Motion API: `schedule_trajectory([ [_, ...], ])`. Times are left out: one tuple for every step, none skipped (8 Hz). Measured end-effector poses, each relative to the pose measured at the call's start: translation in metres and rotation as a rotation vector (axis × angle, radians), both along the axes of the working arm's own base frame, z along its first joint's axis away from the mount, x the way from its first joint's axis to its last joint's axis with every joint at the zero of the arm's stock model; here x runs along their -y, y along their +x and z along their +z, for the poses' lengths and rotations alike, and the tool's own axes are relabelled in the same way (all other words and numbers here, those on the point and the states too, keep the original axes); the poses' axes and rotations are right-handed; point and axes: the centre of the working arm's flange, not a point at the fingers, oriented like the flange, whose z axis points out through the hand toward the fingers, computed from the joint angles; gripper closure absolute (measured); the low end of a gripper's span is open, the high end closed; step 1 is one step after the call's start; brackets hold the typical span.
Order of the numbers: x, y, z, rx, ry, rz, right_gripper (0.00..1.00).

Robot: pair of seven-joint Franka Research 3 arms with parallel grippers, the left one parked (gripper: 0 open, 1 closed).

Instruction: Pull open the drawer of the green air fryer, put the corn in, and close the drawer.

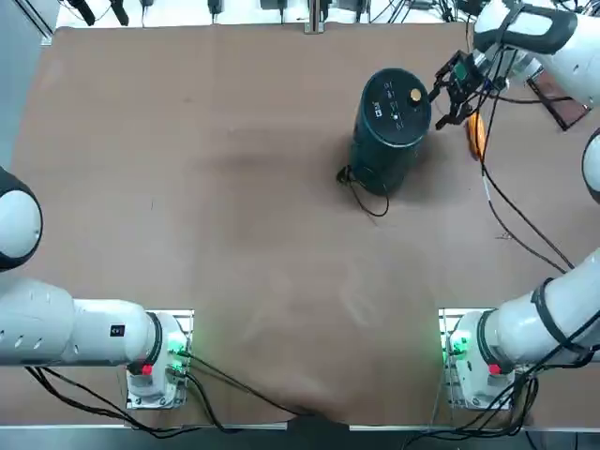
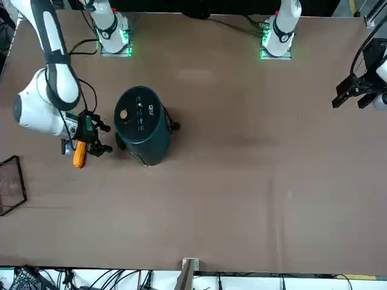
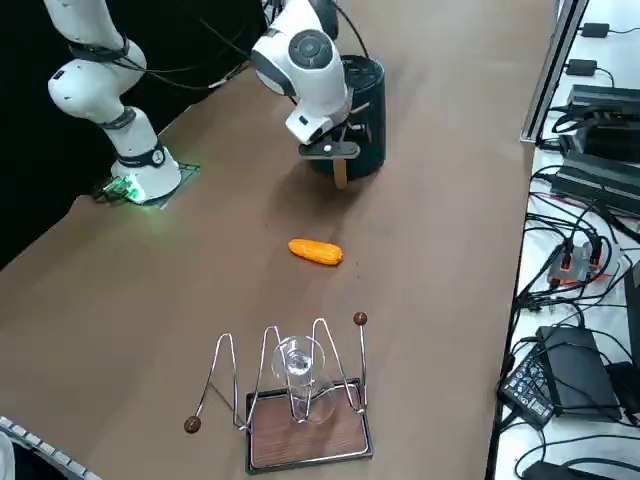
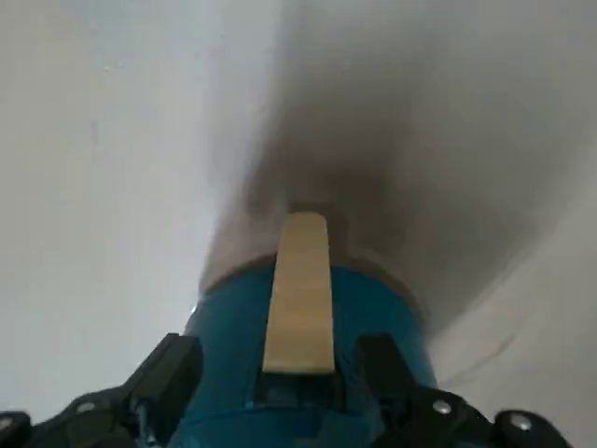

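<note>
The green air fryer (image 1: pixel 392 117) (image 2: pixel 142 124) (image 3: pixel 365 115) stands upright at the far right of the table. Its drawer (image 4: pixel 298 392) looks flush with the body, and a pale wooden handle (image 4: pixel 298 294) (image 3: pixel 340 172) sticks out of its side. My right gripper (image 1: pixel 442 101) (image 2: pixel 104 138) (image 3: pixel 328 150) (image 4: pixel 280 369) is level with that handle. It is open, one finger on each side of the handle with a gap showing. The corn (image 1: pixel 477 134) (image 2: pixel 79 154) (image 3: pixel 315 252) lies on the table just beside the gripper, on the side away from the fryer.
A wire rack on a reddish-brown base (image 3: pixel 300 400) (image 2: pixel 11 184) (image 1: pixel 562 103), holding a glass, stands near the table's right edge beyond the corn. The fryer's black cord (image 1: pixel 366 192) trails on the table toward the robot.
</note>
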Motion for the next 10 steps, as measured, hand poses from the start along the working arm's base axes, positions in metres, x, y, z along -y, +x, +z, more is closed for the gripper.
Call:
schedule_trajectory([
  [-0.004,-0.003,-0.004,-0.001,-0.003,0.004,0.00],
  [-0.010,-0.005,-0.006,-0.002,-0.006,0.012,0.00],
  [-0.015,-0.007,-0.008,-0.005,-0.007,0.019,0.00],
  [-0.017,-0.008,-0.010,-0.008,-0.008,0.022,0.00],
  [-0.018,-0.009,-0.012,-0.012,-0.008,0.025,0.00],
  [-0.021,-0.011,-0.014,-0.014,-0.010,0.029,0.00],
  [-0.026,-0.012,-0.016,-0.012,-0.013,0.036,0.00],
  [-0.032,-0.012,-0.016,-0.008,-0.015,0.044,0.01],
  [-0.035,-0.012,-0.016,-0.002,-0.018,0.049,0.03],
  [-0.036,-0.012,-0.017,0.001,-0.020,0.049,0.06],
])
